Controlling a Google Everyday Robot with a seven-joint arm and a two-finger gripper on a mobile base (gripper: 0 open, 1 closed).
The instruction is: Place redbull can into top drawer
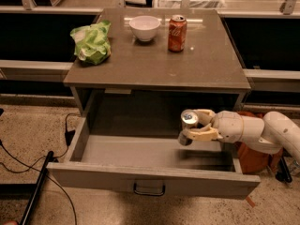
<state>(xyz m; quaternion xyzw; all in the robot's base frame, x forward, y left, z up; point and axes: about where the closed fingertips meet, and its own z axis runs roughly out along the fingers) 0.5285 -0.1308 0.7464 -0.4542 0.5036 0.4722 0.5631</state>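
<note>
While the top drawer (140,149) stands open, the tool (197,125), clamped on the redbull can (187,125), hangs above its right interior.

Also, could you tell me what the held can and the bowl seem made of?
Redbull can, in the gripper over the open top drawer: likely metal, shiny silver top. Bowl on the tabletop: smooth glossy white, ceramic or plastic.

table (206,64): grey-brown top | green crumpled bag (91,43): near the top's left edge | 1 white bowl (145,27): back centre | 1 red cola can (177,33): upright, just right of bowl, apart from it | black cables (18,159): on speckled floor (28,121), left of table | gripper (190,128): below the table top's front edge, right of centre
</note>
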